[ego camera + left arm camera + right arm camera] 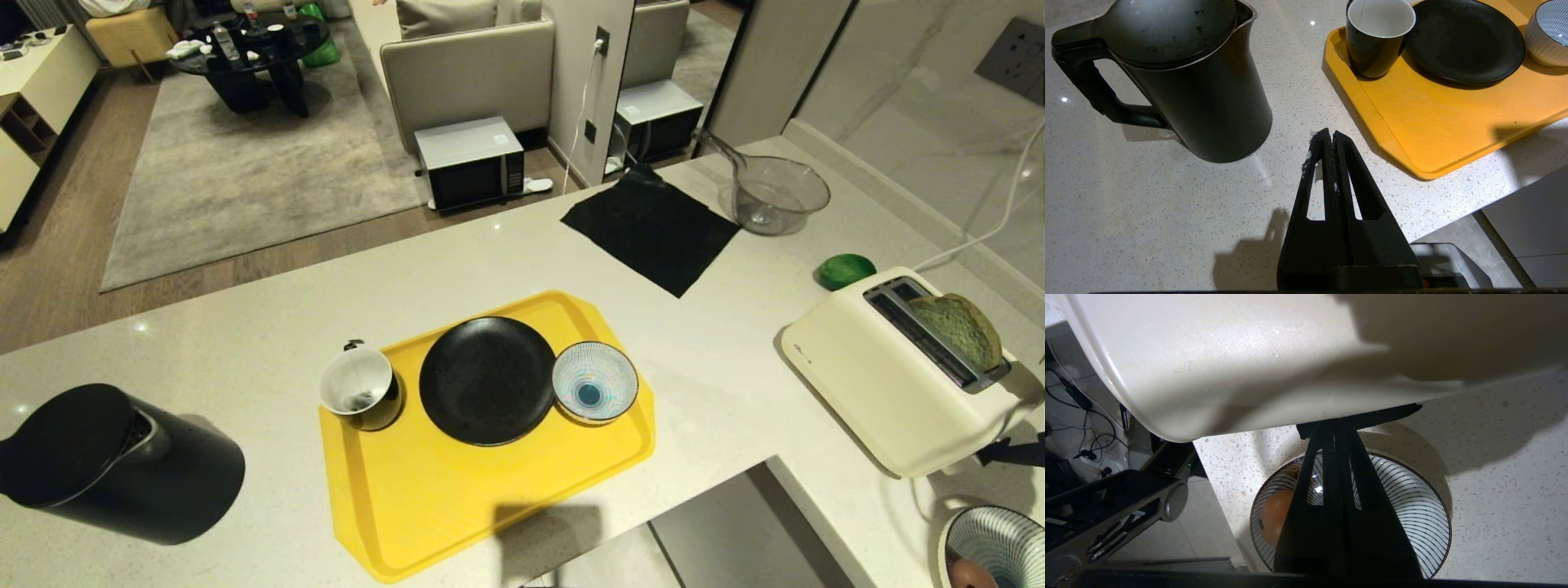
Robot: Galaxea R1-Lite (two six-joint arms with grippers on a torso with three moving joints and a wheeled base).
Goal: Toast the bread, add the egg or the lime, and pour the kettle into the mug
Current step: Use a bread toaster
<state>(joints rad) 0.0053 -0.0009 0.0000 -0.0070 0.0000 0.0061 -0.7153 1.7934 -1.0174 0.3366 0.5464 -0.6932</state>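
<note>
Head view: the bread stands tilted in the slot of the cream toaster at the counter's right end, sticking well up out of it. My right gripper has its fingers pressed together, tips right against the toaster's lower end wall, holding nothing. Under it sits a striped bowl with the egg inside. The lime lies on the counter just beyond the toaster. Over on the yellow tray, the mug stands beside a black plate and a second striped bowl. The kettle stands left of the tray; my left gripper hangs near it, fingers squeezed tight, empty.
</note>
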